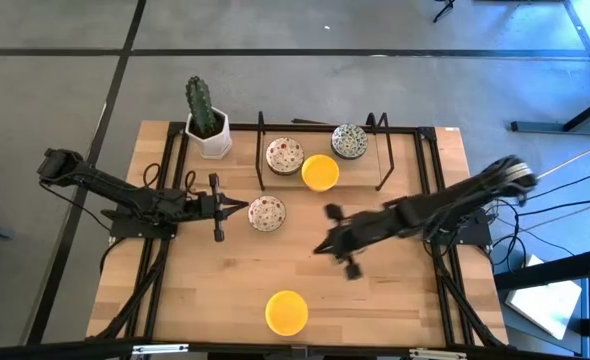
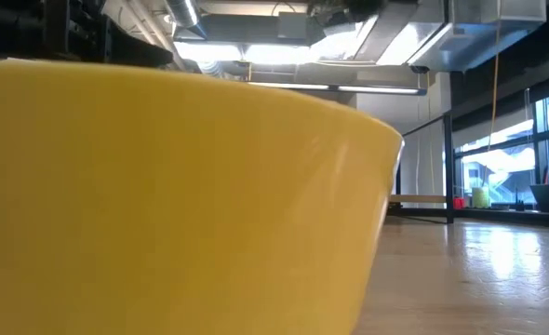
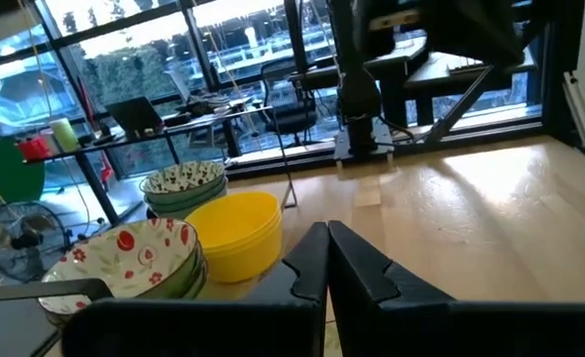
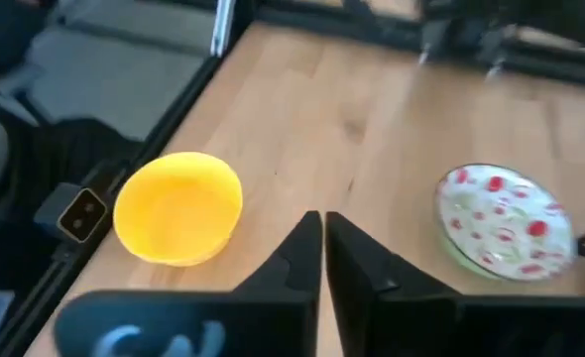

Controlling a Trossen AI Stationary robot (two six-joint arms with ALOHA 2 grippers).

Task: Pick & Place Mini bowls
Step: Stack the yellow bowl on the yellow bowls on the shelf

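Several mini bowls are in view. One yellow bowl [image 1: 286,312] [image 4: 178,206] rests on its base by the table's near edge and fills the low view [image 2: 163,186]. A red-floral bowl [image 1: 266,212] [image 4: 506,220] sits mid-table. A stack of floral bowls [image 1: 284,155] [image 3: 134,258], a stack of yellow ones [image 1: 320,172] [image 3: 235,233] and a stack of grey-green ones [image 1: 349,140] [image 3: 183,183] stand at the far side. My left gripper [image 1: 243,206] [image 3: 327,248] is shut and level, just left of the mid-table bowl. My right gripper [image 1: 322,247] [image 4: 322,238] is shut and hangs above the table's middle, holding nothing.
A black wire frame [image 1: 383,150] surrounds the far bowls. A white six-sided pot with a cactus [image 1: 207,125] stands at the far left. Bare wood [image 1: 395,300] lies between the mid-table bowl and the near yellow bowl, and to the right of both.
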